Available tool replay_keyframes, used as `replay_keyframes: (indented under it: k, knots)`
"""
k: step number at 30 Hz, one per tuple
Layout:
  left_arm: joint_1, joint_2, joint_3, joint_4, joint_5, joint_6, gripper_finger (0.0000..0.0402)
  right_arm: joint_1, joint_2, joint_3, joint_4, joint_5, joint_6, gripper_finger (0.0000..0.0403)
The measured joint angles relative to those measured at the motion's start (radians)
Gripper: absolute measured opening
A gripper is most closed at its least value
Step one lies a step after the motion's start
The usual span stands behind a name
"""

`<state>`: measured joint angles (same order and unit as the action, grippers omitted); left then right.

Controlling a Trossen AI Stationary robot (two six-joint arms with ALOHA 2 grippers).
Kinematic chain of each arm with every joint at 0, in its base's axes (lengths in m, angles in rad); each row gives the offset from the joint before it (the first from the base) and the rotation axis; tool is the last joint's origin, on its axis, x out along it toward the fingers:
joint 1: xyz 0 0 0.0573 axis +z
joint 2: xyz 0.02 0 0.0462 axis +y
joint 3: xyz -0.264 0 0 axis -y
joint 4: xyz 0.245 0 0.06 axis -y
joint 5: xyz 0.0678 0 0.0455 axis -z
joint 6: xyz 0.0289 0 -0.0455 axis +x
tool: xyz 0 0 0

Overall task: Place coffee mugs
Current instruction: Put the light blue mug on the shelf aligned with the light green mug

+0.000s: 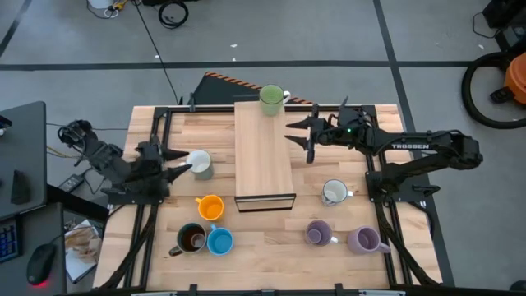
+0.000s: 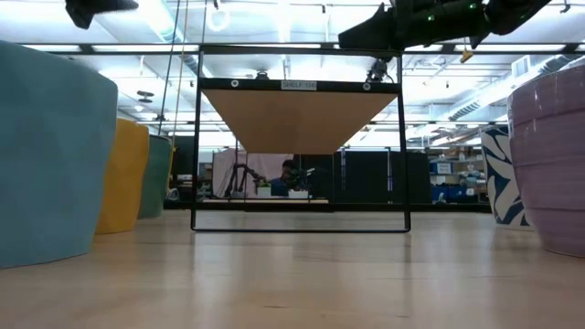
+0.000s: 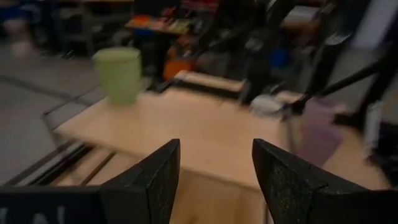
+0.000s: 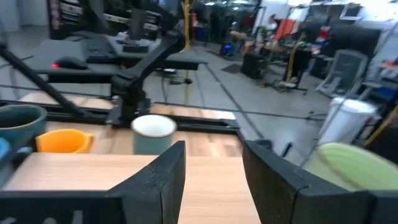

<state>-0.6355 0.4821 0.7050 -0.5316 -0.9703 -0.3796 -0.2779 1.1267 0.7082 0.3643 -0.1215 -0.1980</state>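
A raised wooden shelf (image 1: 263,160) stands mid-table. The green mug (image 1: 271,99) stands on its far end. The other mugs stand on the table: a white one (image 1: 199,164) left of the shelf, then orange (image 1: 210,207), dark (image 1: 191,238) and blue (image 1: 219,241) nearer; on the right a second white one (image 1: 334,192) and two purple ones (image 1: 318,233) (image 1: 364,240). My left gripper (image 1: 182,162) is open, just left of the first white mug, and its wrist view (image 3: 216,149) shows nothing between the fingers. My right gripper (image 1: 289,131) is open over the shelf's right edge, short of the green mug (image 4: 354,165).
The shelf's black wire frame (image 2: 300,137) raises the board above the table. Black rails run along the table's left and right sides (image 1: 152,205). Bare shelf top lies between the green mug and the near end. A desk with a mouse (image 1: 41,263) sits beyond the left edge.
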Motion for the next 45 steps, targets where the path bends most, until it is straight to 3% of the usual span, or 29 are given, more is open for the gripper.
replay_keyframes:
  k: [5,9,21,25,29,35,45]
  knots:
    - [0.124,0.110,0.061,-0.237,0.045,-0.241,0.0193,0.048,0.000,0.000,-0.019,-0.011,0.018,0.0165]
    - [0.259,0.171,0.083,-0.329,0.220,-0.340,0.0175,0.086,0.000,0.000,-0.044,-0.004,0.016,0.0165]
    - [0.562,0.348,0.084,-0.312,0.635,-0.213,0.0166,0.168,0.001,-0.003,-0.122,0.120,-0.016,0.0165]
    - [0.609,0.401,0.084,-0.306,0.691,-0.197,0.0166,0.192,-0.013,-0.056,-0.099,0.221,-0.064,0.0165]
    - [0.652,0.445,0.084,-0.304,0.783,-0.137,0.0166,0.194,-0.046,-0.135,0.011,0.233,-0.091,0.0165]
    - [0.689,0.536,0.128,-0.345,0.803,-0.055,0.0188,0.184,-0.104,-0.241,0.151,0.233,-0.089,0.0165]
    - [0.692,0.689,0.234,-0.465,0.780,0.125,0.0266,0.185,-0.115,-0.291,0.158,0.225,-0.041,0.0165]
